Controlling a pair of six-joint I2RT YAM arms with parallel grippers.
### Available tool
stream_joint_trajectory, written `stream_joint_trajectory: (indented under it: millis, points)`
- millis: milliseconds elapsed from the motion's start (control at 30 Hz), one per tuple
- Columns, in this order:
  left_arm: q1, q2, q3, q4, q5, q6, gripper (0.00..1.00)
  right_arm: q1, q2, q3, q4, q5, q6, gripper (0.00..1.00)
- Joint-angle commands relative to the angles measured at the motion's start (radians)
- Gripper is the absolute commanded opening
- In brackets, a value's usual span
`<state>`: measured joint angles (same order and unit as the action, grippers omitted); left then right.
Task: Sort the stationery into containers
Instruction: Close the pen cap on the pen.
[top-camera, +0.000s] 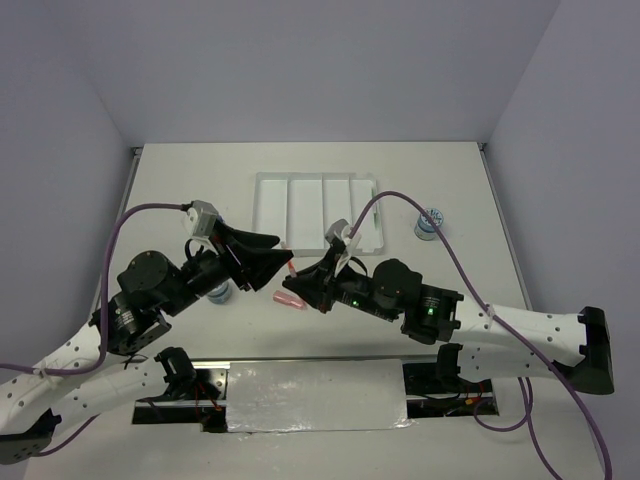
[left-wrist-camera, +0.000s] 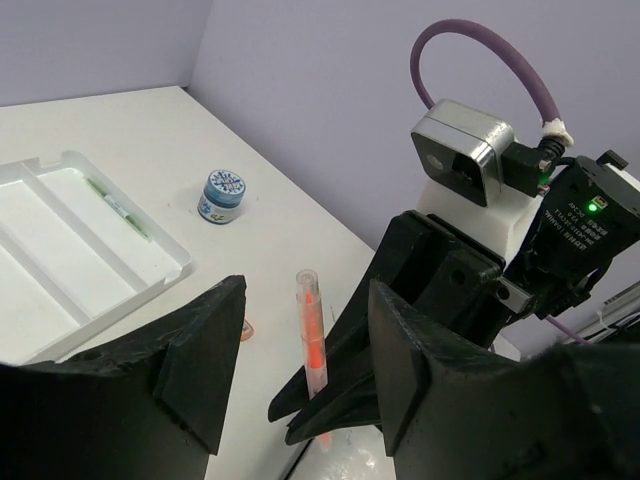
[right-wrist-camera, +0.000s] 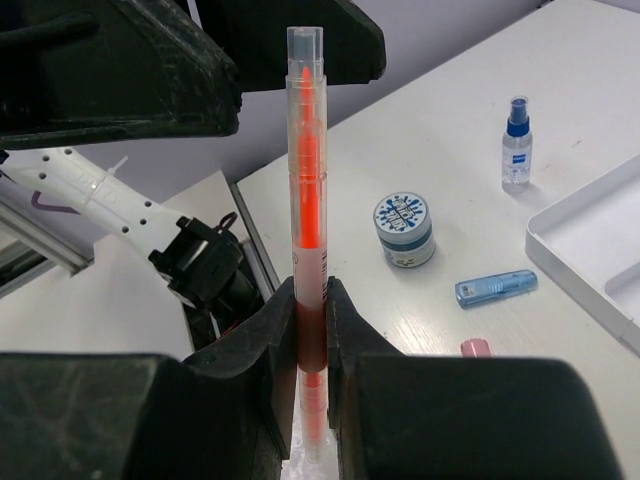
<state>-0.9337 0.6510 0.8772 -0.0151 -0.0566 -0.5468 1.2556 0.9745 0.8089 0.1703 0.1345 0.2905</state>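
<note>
Right gripper is closed tight on the orange pen, gripping it low on the barrel and holding it upright, clear of the table, capped tip uppermost. Left gripper stands wide open and holds nothing, its jaws turned toward the pen at close range. Whether the barrel sits inside the gap or just short of it cannot be settled from these views. Judgement: a handover is in hand, with the pen bound for the tray. To do it well, the left jaws should close square across the free upper barrel, well above the right fingers, and the right should let go only once that grip is firm. A thin, smooth barrel may swivel if pinched near one end. On the table below lies the pink stick; toward the left arm lie the near disc, blue stick and bottle, all outside the tray. Beyond, the tray holds the green pen in its rightmost compartment, and the far disc sits near its right side. Obscured: the orange pen's gripped part, behind the right fingers. From above the pen is barely traceable, the blue stick and bottle are lost under the left arm, and the near disc is half covered. Both wrist views cut the tray off.
</note>
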Motion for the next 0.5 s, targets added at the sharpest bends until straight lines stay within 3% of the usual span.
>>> stream_joint_trajectory:
  millis: [0,100,200,367,467]
  points:
    - [-0.002,-0.004,0.023,0.047,-0.009,0.024,0.63,-0.004,0.007,0.024,0.02,-0.022,-0.011,0.0]
    - [-0.004,-0.001,0.019,0.055,-0.003,0.022,0.52,-0.004,0.013,0.026,0.023,-0.024,-0.013,0.0]
    - [-0.004,0.001,0.009,0.063,0.009,0.019,0.48,-0.004,0.021,0.03,0.02,-0.021,-0.011,0.0]
    - [-0.002,0.013,0.003,0.055,0.018,0.013,0.24,-0.004,0.023,0.041,0.009,-0.01,-0.014,0.0]
    - [-0.004,0.021,-0.017,0.066,0.043,-0.004,0.17,-0.004,0.013,0.052,0.005,0.005,-0.014,0.0]
